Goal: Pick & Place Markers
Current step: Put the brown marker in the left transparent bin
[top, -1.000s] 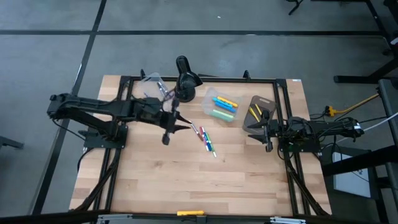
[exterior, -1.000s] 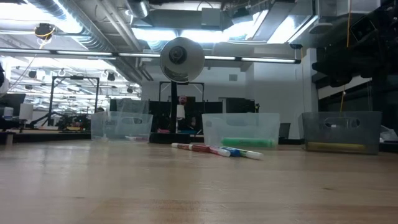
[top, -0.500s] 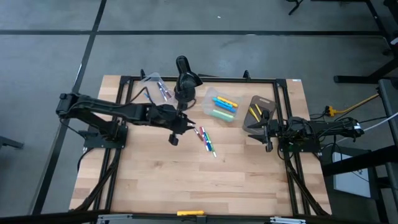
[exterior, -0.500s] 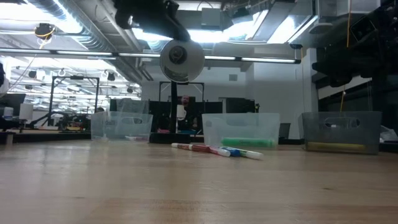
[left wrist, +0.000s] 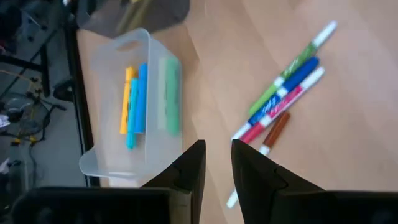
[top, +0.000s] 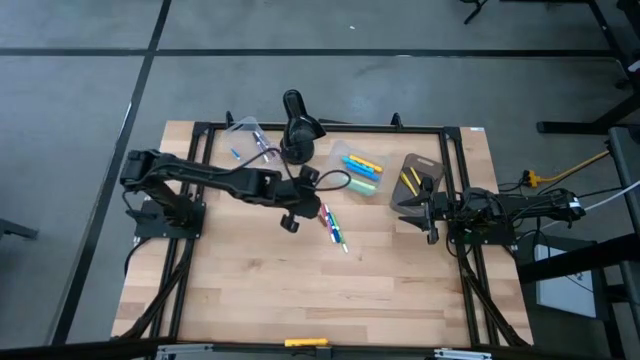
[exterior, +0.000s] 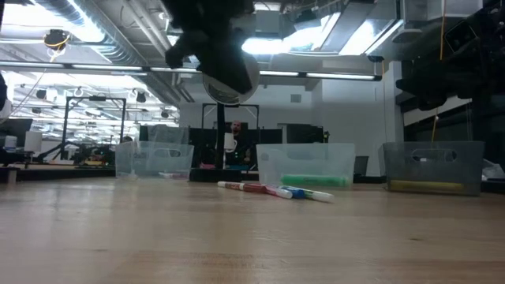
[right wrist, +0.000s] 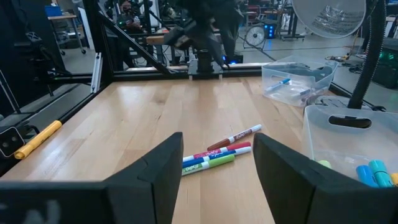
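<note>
The left end effector, fingers narrowly parted and empty, hangs beside the markers mid-tabletop; a clean pick means centring over one marker before descending.

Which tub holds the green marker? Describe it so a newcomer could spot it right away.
On the wooden table, find the black desk lamp at the far edge. Three clear tubs sit along that edge; take the middle tub, just right of the lamp. It alone holds a fat green marker beside yellow and blue ones.
</note>
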Robot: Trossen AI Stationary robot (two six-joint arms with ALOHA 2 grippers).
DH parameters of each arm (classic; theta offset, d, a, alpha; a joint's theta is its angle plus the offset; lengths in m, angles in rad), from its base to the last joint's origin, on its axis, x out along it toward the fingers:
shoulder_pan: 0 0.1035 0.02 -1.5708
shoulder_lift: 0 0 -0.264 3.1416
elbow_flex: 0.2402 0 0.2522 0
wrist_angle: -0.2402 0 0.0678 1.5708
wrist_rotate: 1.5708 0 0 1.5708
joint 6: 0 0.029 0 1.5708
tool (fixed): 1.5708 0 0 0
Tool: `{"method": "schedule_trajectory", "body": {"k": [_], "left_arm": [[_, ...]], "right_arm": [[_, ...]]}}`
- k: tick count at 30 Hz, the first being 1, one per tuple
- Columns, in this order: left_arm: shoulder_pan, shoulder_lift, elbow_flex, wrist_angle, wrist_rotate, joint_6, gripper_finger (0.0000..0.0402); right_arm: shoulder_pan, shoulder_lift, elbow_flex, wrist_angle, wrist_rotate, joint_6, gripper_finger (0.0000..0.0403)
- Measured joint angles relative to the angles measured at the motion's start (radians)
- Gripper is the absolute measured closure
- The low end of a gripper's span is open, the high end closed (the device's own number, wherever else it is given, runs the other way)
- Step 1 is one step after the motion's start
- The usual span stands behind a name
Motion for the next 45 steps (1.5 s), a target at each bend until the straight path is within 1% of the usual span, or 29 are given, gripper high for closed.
{"method": "schedule_trajectory", "body": {"k": [6,12,15,18,22,26,28,32,38,41,45], "left_arm": [[0.0,0.084,0.08,-0.049,-0.061,0.036,0.0329],[0.001,0.121,0.122,-0.084,-0.067,0.04,0.0329],[0.007,0.127,0.125,-0.097,-0.066,0.04,0.032],[0.02,0.127,0.125,-0.103,-0.063,0.005,0.0296],[0.039,0.128,0.125,-0.104,-0.041,-0.045,0.0249],[0.048,0.133,0.125,-0.119,0.049,0.014,0.0208],[0.047,0.148,0.126,-0.125,0.059,0.041,0.0199],[0.051,0.195,0.125,-0.133,0.061,0.048,0.0196],[0.061,0.292,0.124,-0.139,0.07,0.072,0.0208],[0.065,0.326,0.124,-0.129,0.029,0.094,0.0213],[0.063,0.354,0.124,-0.101,-0.119,0.119,0.0215]], "right_arm": [[0.0,0.0,0.0,0.0,0.0,0.0,0.0209],[0.0,0.0,0.0,0.0,0.0,0.0,0.0209],[0.0,0.0,0.0,-0.001,0.0,0.0,0.0209],[0.0,0.0,0.0,0.0,0.0,0.0,0.0209],[0.0,0.0,0.0,0.0,-0.001,0.0,0.0209],[0.0,0.0,0.0,0.0,-0.001,0.0,0.0209],[0.0,0.0,0.0,0.0,0.0,0.0,0.0209],[0.0,0.0,0.0,0.0,-0.001,0.0,0.0209],[0.0,0.0,0.0,0.0,0.0,0.0,0.0209],[0.0,0.0,0.0,0.0,0.0,0.0,0.0209],[0.0,0.0,0.0,0.0,0.0,0.0,0.0209]]}}
